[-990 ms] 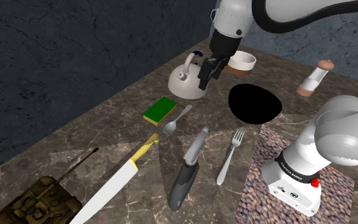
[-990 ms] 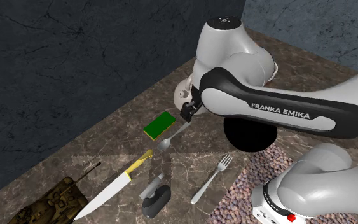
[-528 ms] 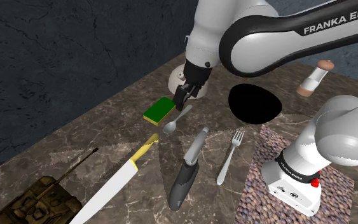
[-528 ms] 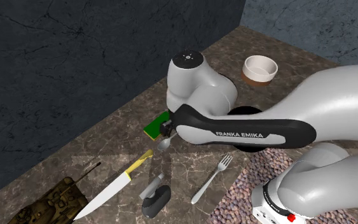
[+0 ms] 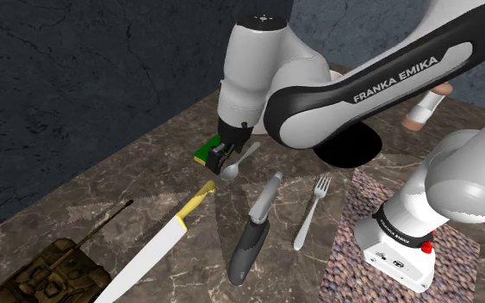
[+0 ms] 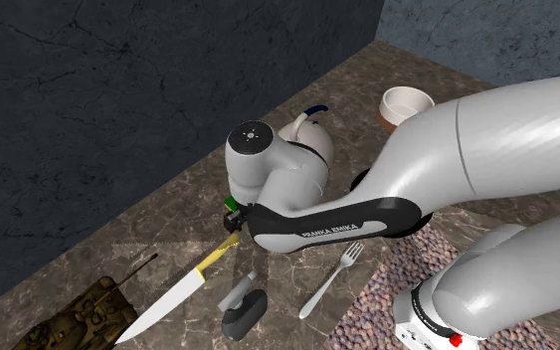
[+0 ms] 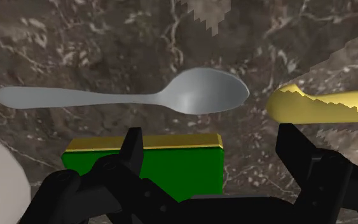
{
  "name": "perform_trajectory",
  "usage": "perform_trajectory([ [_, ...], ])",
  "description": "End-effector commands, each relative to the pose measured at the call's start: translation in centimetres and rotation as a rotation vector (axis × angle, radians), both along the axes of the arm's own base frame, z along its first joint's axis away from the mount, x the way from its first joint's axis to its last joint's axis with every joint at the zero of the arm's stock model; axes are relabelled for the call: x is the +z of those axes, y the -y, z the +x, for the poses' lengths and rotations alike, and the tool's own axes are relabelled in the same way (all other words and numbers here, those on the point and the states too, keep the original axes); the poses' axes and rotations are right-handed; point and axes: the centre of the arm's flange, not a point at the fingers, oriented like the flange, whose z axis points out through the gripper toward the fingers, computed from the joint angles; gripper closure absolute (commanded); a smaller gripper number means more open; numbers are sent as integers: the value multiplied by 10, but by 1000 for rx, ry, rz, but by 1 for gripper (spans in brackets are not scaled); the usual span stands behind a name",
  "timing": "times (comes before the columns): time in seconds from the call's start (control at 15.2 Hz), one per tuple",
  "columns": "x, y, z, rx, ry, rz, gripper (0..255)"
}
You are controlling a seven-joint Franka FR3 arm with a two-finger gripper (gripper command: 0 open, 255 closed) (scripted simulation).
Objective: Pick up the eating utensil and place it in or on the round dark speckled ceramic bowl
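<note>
Smooth grey metallic spoon (image 7: 190, 95) on veined brown marble counter (image 7: 75, 38); matt green sponge (image 7: 184, 167).

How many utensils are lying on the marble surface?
4: a spoon beside the green sponge, a fork by the speckled mat, a yellow-handled knife near the toy tank, a grey dark-handled utensil between knife and fork. The arm may hide more.

The spoon (image 7: 139, 95) has bare marble table (image 7: 75, 38) round it; the green sponge (image 7: 171, 165) sits close on one side; the knife's yellow handle (image 7: 323, 105) lies near the spoon's round end, with a gap between.
</note>
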Motion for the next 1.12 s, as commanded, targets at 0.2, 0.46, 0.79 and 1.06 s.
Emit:
perform_trajectory([
  [0.2,-28,-3,4,1,2,1,0],
  [0.46,-36,-2,6,1,2,1,0],
  [0.79,-36,-2,6,1,2,1,0],
  [1.06,-36,-2,6,1,2,1,255],
])
